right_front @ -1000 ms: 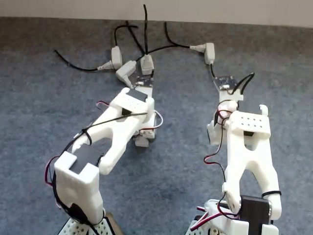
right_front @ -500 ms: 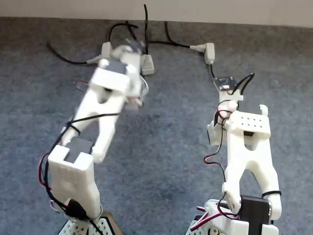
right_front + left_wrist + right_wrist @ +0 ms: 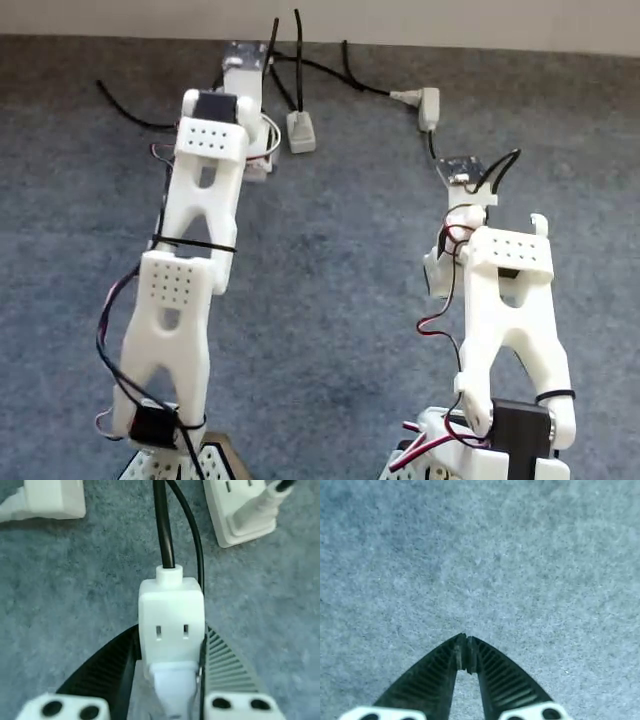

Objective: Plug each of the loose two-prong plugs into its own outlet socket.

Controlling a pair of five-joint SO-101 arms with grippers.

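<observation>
High view shows the left arm [image 3: 200,200] now stretched to the far edge of the carpet [image 3: 340,250], up from mid-carpet 1 second ago. The left gripper [image 3: 172,645] clenches a white 2-slot socket [image 3: 171,612] on a black cord [image 3: 162,530]. The right gripper [image 3: 466,652] stays pinched shut, empty, over the carpet.

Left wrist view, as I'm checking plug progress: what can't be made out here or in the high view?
Left wrist view: the pale piece against the outlet socket in the left pincer runs off the edge; plug or not, unclear.
Left wrist view: a white block, cut by the edge, hides its face.
High view: the left arm covers what its pincer holds.
</observation>
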